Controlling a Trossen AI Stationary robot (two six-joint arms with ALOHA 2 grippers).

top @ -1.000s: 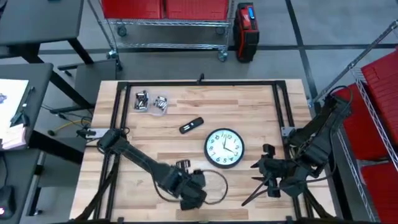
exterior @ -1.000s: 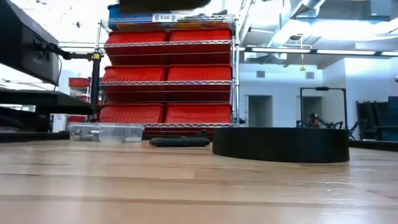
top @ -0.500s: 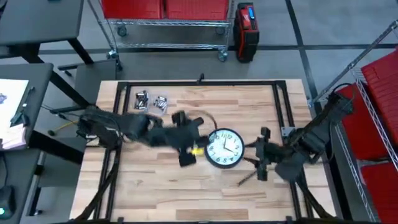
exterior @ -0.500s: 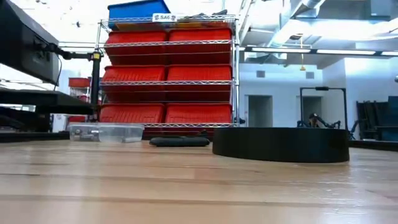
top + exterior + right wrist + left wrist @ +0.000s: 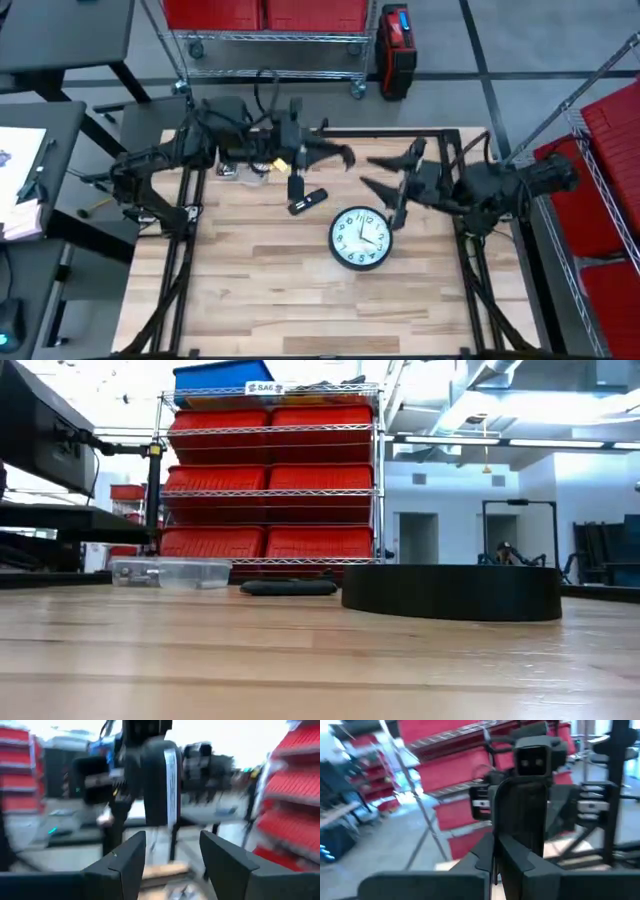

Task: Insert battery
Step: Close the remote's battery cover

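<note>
Two arms have swung up from the near edge of the table to the far side within the last second — both now hang above the strip beyond the wall clock. Left gripper sits past the clock's far-left side, above the black remote-like piece; its fingers look closed together in the high view. Right gripper is just beyond the clock's far-right rim, fingers spread wide, holding nothing. The two grippers face each other with a gap between.

Clock lies face up, untouched, same spot as before. Black piece unmoved, just off the clock's far-left. Two clear containers with metallic contents — likely the batteries — sit further left of that, near the table's far edge; the left arm passes over them.

Judgement: this is approach only, nothing grasped. Battery not picked up, clock not turned over, so insertion hasn't started.

Surface: pale wood-plank table in a black frame. Low view shows the clock as a dark disc, the black piece and a clear container behind. Room: wire shelving with red bins, a blue one on top, open workshop floor beyond.
</note>
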